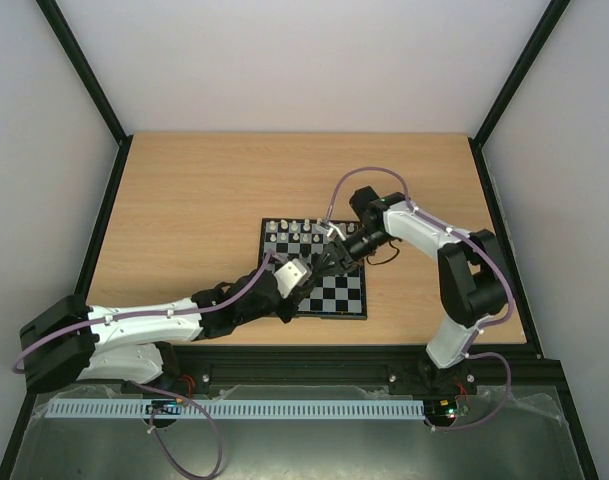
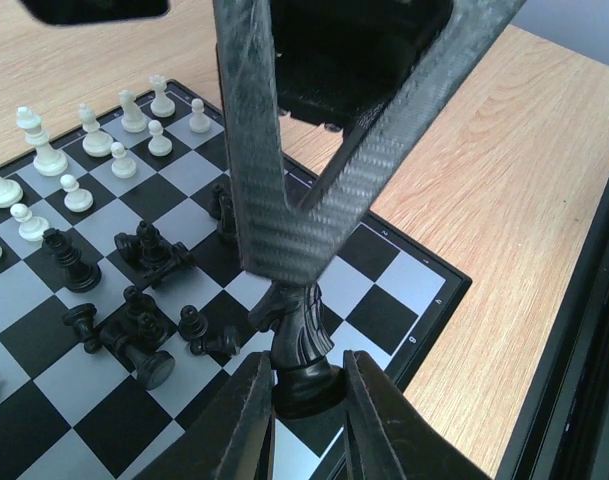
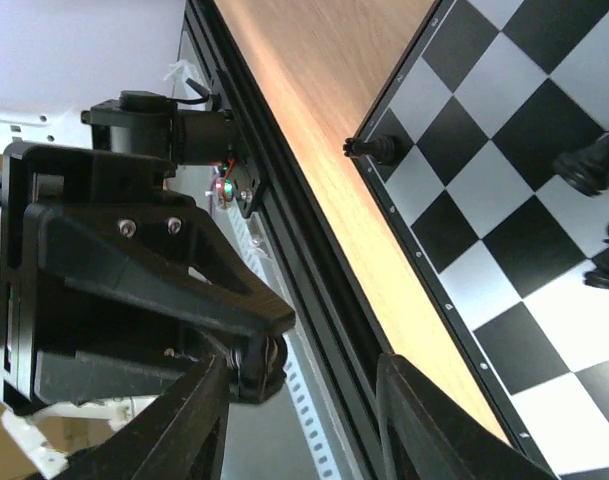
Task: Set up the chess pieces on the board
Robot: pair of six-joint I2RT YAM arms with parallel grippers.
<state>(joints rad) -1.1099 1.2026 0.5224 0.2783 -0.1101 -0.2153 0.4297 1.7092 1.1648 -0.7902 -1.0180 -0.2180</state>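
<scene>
Left wrist, glossy black piece, ridged, round-based

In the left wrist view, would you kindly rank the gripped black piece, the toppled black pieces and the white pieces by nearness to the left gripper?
From the left gripper:
1. gripped black piece, between its fingers.
2. toppled black pieces, to the left, mid-board.
3. white pieces, far upper left.

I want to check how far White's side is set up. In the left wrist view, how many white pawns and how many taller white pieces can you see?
White pawns: 6 (one cut off by the left edge)
Taller white pieces: 5
Total: 11
</scene>
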